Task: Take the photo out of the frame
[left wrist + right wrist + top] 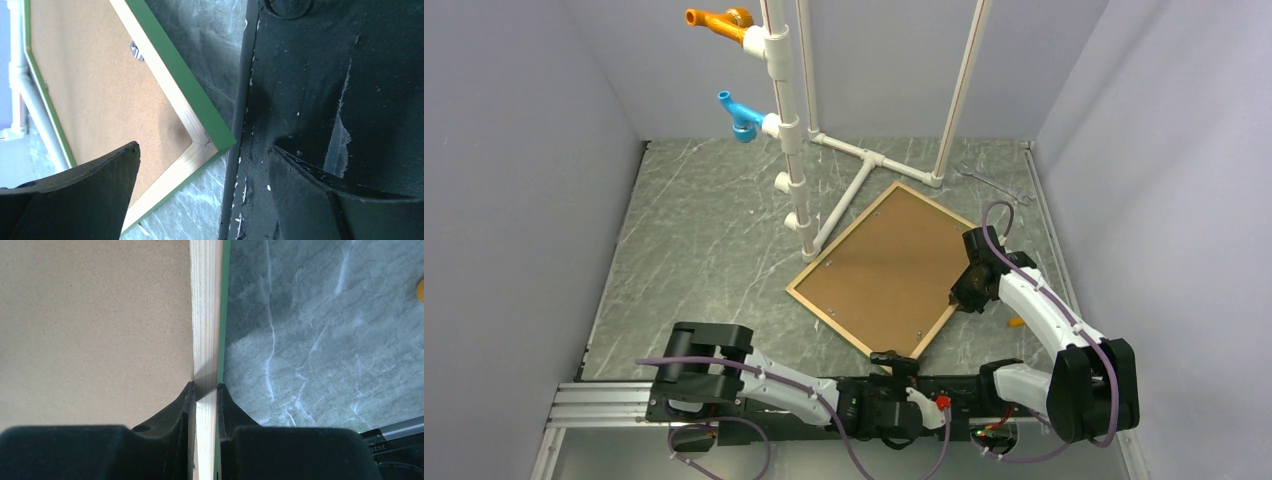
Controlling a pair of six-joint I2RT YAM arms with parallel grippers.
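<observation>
The frame lies face down on the marbled table, its pale wood back and green edges showing. A brown backing board fills it, so the photo is hidden underneath. My right gripper is at the frame's right rail. In the right wrist view that gripper is shut on the rail, one finger on the board side and one on the outer green edge. My left gripper hovers by the frame's near corner. In the left wrist view it stands wide open over that corner, holding nothing.
A white pipe stand with an orange fitting and a blue fitting rises behind the frame. A wrench lies at the back right. A small yellow object sits by the right arm. The arms' black base borders the near corner.
</observation>
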